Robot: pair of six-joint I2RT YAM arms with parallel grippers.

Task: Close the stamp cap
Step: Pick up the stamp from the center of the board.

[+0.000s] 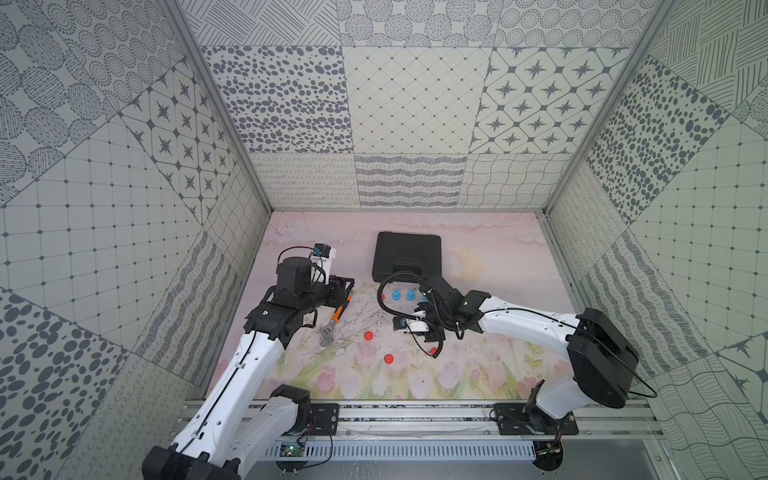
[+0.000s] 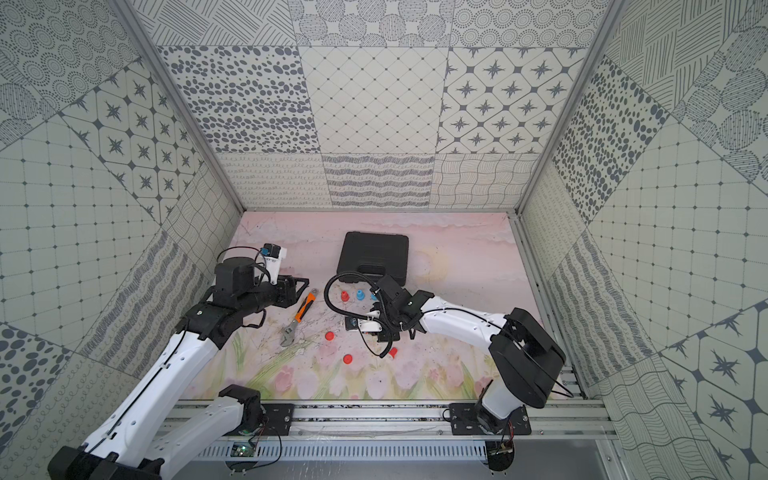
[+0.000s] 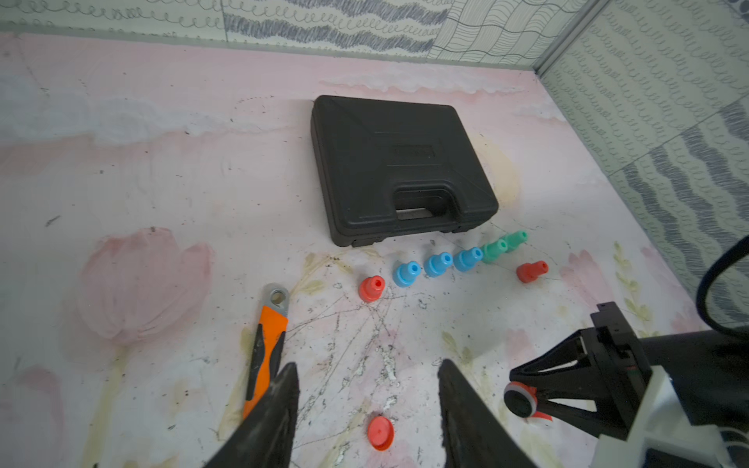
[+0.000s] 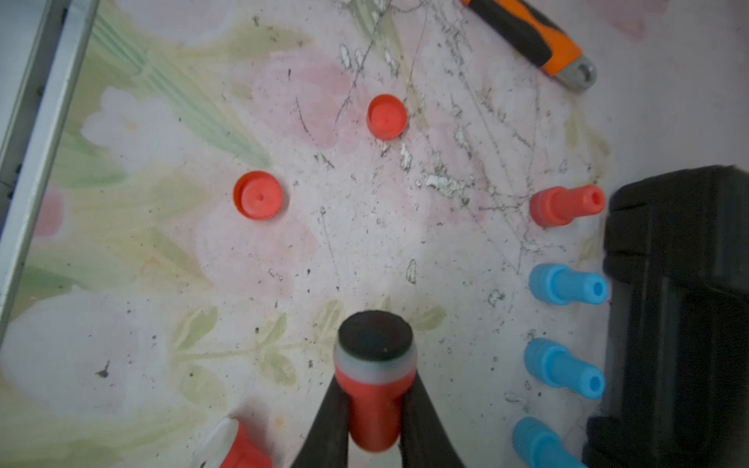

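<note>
**Right wrist view: stamp gripped, caps loose**

Right end effector point(image 4: 375, 389) is clamped tight on the barrel of the red stamp point(image 4: 375, 421), whose black ink pad is bare. Red caps point(image 4: 258, 195) lie apart from it on the worktop point(image 4: 121, 344). Left end effector point(image 3: 368, 366) hangs partly open and empty. The plastic is probably light, stiff and slick, so pinch a cap by its side wall and avoid the soft pad.

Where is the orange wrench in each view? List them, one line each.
Both top views: wrench lies left of, and nearer than, the black case.
Left wrist: its handle shows, head hidden.
Right wrist: only the handle end shows.
Shared landmark: that black case.
</note>
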